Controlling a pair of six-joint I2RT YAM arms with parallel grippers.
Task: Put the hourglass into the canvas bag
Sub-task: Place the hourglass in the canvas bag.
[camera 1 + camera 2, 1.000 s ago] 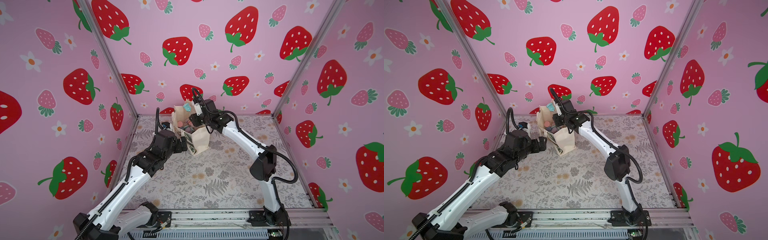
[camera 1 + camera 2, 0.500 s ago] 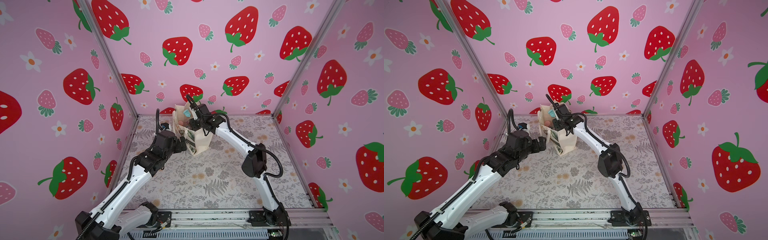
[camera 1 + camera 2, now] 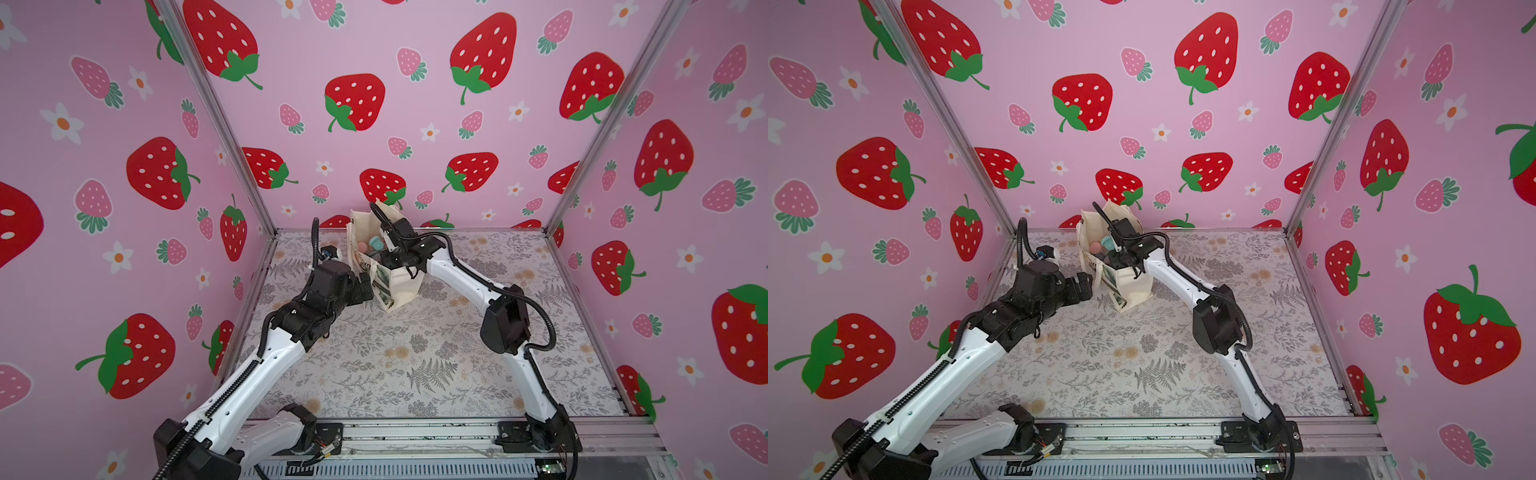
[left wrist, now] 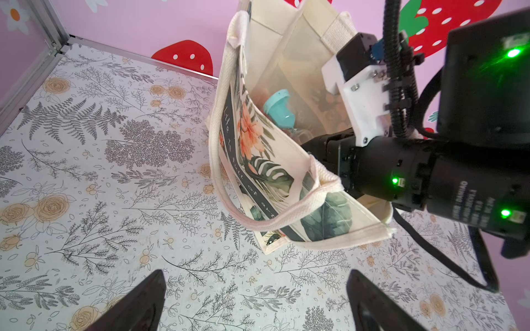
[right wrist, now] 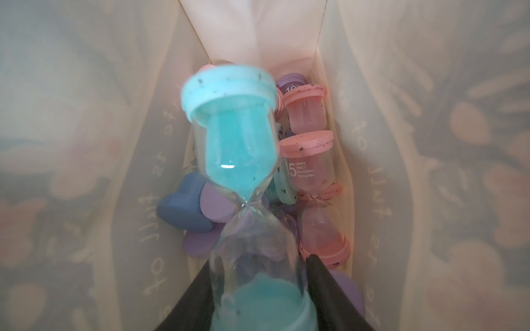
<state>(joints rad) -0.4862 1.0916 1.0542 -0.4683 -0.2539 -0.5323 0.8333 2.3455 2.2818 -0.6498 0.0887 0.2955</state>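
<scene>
Moved since a second ago: right gripper (image 5: 259,262), down from above the rim to well inside the canvas bag (image 3: 401,286). Left gripper (image 4: 255,275): place little changed.

Item: hourglass (image 5: 246,200), teal caps, teal sand, clear glass.

Location: inside the bag, below the rim. Shows through the open mouth in both top views and in the left wrist view.

Progress, as judged: nearly done. Already past the rim and among the bag's contents; left to do, only letting go and drawing the right gripper back out without dragging the canvas along.

Orientation: long axis across the right gripper's reach, slanting up from the fingers, neither upright nor flat. Far cap and sand-filled bulb up toward the bag's mouth; near bulb and cap back between the fingers.

Right gripper: opening around the near bulb, one finger each side; blur at the glass edge leaves contact unsure.

Left gripper: jaws spread wide, empty, over the floral table cover (image 4: 114,172), near the bag's printed side and clear of it.

Also in the bag: pink timers (image 5: 309,160), purple caps (image 5: 200,238), blue heart-shaped piece (image 5: 180,209), piled on the floor below the hourglass.
</scene>
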